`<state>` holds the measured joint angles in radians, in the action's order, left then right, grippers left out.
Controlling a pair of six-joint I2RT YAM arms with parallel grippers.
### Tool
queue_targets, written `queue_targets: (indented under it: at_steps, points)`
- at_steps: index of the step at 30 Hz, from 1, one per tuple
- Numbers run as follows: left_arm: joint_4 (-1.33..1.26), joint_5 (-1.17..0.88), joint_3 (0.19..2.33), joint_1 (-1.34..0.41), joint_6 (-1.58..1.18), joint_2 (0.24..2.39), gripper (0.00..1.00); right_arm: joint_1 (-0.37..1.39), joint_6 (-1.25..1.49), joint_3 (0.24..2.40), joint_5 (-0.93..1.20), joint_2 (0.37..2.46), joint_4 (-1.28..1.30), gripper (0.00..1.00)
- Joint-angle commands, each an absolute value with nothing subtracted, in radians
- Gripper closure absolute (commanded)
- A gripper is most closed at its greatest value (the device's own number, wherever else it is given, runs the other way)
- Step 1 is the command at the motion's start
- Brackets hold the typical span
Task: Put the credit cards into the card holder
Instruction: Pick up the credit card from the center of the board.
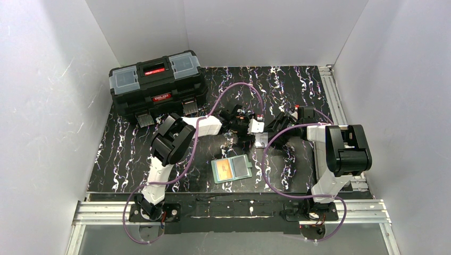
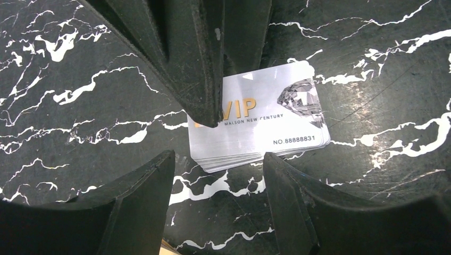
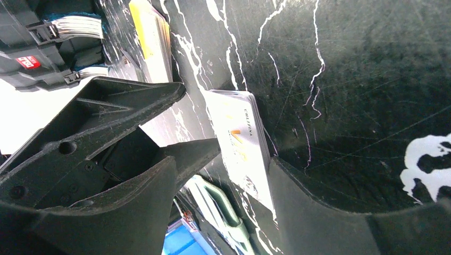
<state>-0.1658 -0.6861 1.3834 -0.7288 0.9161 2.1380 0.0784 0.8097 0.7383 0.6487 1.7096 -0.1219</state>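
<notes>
White VIP card [image 2: 276, 119] lies face up, long axis across left gripper's [image 2: 218, 155] half-open, empty jaws; right gripper's [image 3: 244, 151] hold unclear.

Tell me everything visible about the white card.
The white card is a glossy, silvery rectangle with rounded corners. It carries gold VIP lettering, small dark print, a number and a diamond picture. It lies flat and face up on the black marbled table, just ahead of the open left fingers. A right finger overlaps its VIP end; whether it touches the card cannot be told.

card [image 1: 260, 139] on table [image 1: 133, 154], behind card holder [image 1: 232, 169]; toolbox [image 1: 158, 83] back left
</notes>
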Motion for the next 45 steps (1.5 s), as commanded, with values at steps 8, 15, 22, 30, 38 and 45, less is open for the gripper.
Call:
queue_targets:
  at_steps: [8,15,22,30,38,45]
  points:
    - [-0.119,-0.739,1.413,-0.733,0.916,2.094,0.39,0.078,0.773,0.708,0.551,1.770,-0.087,0.28]
    - [-0.153,-0.729,1.414,-0.727,0.875,2.081,0.39,0.078,0.772,0.704,0.548,1.773,-0.085,0.28]
    - [-0.153,-0.740,1.420,-0.716,0.868,2.077,0.39,0.078,0.769,0.706,0.545,1.780,-0.079,0.28]
    - [-0.159,-0.747,1.416,-0.710,0.874,2.082,0.39,0.078,0.766,0.706,0.544,1.784,-0.078,0.28]
    - [-0.174,-0.754,1.431,-0.711,0.853,2.093,0.39,0.078,0.768,0.705,0.549,1.791,-0.083,0.28]
    - [-0.170,-0.756,1.437,-0.713,0.851,2.105,0.39,0.078,0.767,0.707,0.552,1.797,-0.082,0.28]
